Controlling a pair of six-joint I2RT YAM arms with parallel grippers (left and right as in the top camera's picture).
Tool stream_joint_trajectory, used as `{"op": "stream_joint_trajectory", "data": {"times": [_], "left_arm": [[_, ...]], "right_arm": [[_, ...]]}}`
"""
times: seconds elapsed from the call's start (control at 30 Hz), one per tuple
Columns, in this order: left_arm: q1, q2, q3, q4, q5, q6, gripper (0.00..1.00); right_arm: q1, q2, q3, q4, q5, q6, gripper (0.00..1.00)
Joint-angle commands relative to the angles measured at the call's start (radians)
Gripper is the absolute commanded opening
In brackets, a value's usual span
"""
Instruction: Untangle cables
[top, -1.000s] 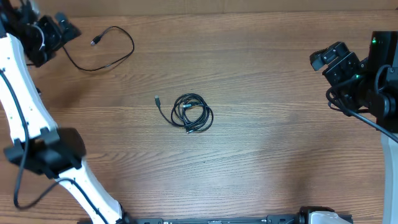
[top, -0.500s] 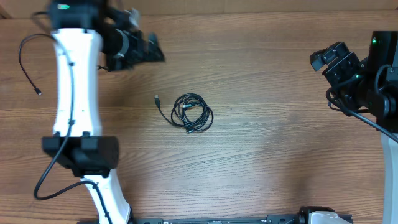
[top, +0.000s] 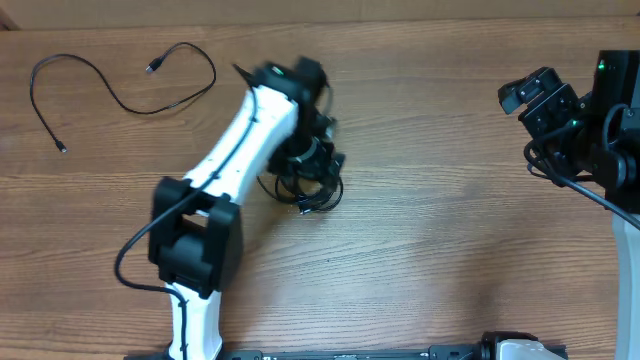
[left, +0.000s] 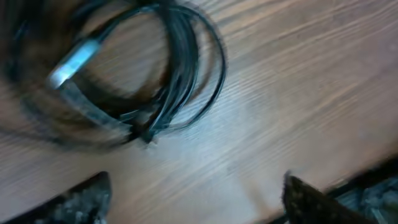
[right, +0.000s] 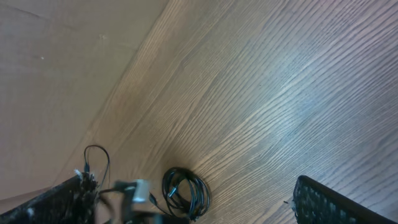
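A small coiled bundle of thin black cables (top: 326, 199) lies mid-table, its upper left part hidden under my left arm. My left gripper (top: 314, 152) hovers just over it, open and empty. In the left wrist view the bundle (left: 177, 68) is blurred, with a silvery plug tip (left: 71, 62) inside the loop, beyond the open fingers (left: 196, 199). A separate loose black cable (top: 212, 78) lies spread out at the back left. My right gripper (top: 538, 100) is open and empty at the far right. The right wrist view shows the bundle (right: 186, 191) far off.
The wooden table's back edge (top: 400, 20) runs along the top. My white left arm (top: 235, 150) slants across the left middle of the table. The loose cable's plug end (top: 62, 149) lies near the left edge.
My left arm swung from the back left corner to over the coiled bundle. The loose cable still lies spread out at the back left. The right arm has not moved.
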Motion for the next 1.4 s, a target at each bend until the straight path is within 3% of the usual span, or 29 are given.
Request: {"op": "stream_joint_trajectory", "data": {"times": [0.0, 0.23, 0.37, 0.43, 0.5, 0.57, 0.7, 0.9, 1.1, 1.37], "left_arm": [[-0.039, 0.007, -0.089, 0.098, -0.066, -0.01, 0.81], [-0.067, 0.007, -0.22, 0.275, -0.175, -0.089, 0.74], [-0.066, 0.007, -0.247, 0.317, -0.175, -0.088, 0.59], [-0.066, 0.007, -0.248, 0.321, -0.175, -0.089, 0.58], [-0.066, 0.007, -0.248, 0.33, -0.175, -0.089, 0.5], [-0.066, 0.007, -0.248, 0.337, -0.175, -0.089, 0.36], [-0.066, 0.007, -0.247, 0.344, -0.19, -0.089, 0.33], [-0.066, 0.007, -0.243, 0.34, -0.242, -0.089, 0.04], [-0.062, 0.006, -0.132, 0.216, -0.242, -0.131, 0.04], [-0.059, 0.005, 0.233, -0.021, -0.195, -0.201, 0.04]], "right_arm": [[-0.003, -0.004, 0.003, 0.005, 0.01, -0.005, 1.0], [-0.003, -0.004, 0.003, 0.005, 0.01, -0.005, 1.0], [-0.003, -0.004, 0.003, 0.005, 0.01, -0.005, 1.0], [-0.003, -0.004, 0.003, 0.005, 0.01, -0.005, 1.0], [-0.003, -0.004, 0.003, 0.005, 0.01, -0.005, 1.0], [-0.003, -0.004, 0.003, 0.005, 0.01, -0.005, 1.0], [-0.003, -0.004, 0.003, 0.005, 0.01, -0.005, 1.0], [-0.003, -0.004, 0.003, 0.005, 0.01, -0.005, 1.0], [-0.003, -0.004, 0.003, 0.005, 0.01, -0.005, 1.0], [-0.003, -0.004, 0.003, 0.005, 0.01, -0.005, 1.0]]}}
